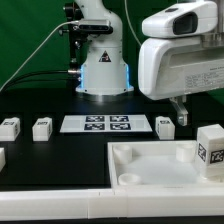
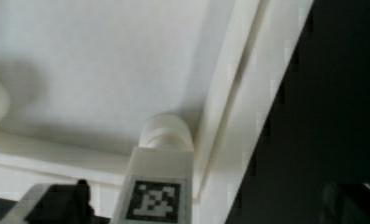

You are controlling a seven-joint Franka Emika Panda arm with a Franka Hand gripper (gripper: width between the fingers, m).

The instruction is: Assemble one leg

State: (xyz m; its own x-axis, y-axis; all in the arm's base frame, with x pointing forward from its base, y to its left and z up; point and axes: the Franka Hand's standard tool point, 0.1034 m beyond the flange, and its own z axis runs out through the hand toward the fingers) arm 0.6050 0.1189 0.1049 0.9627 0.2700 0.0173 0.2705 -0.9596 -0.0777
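A white leg (image 1: pixel 210 150) with a black-and-white tag stands at the exterior view's right, on the large white tray-like piece (image 1: pixel 150 172). My gripper (image 1: pixel 180 108) hangs under the big white arm link, just behind and above this leg. In the wrist view a tagged leg (image 2: pixel 159 180) stands between my fingers, its lower end at the tray's corner. My gripper (image 2: pixel 203 205) is open, with a gap on each side of the leg. One dark finger (image 2: pixel 61 205) shows on one side, the other at the far edge.
Three more legs stand on the black table: two at the exterior view's left (image 1: pixel 10 127) (image 1: pixel 41 127) and one right of centre (image 1: pixel 165 126). The marker board (image 1: pixel 95 123) lies between them. The robot base (image 1: pixel 103 70) is behind it.
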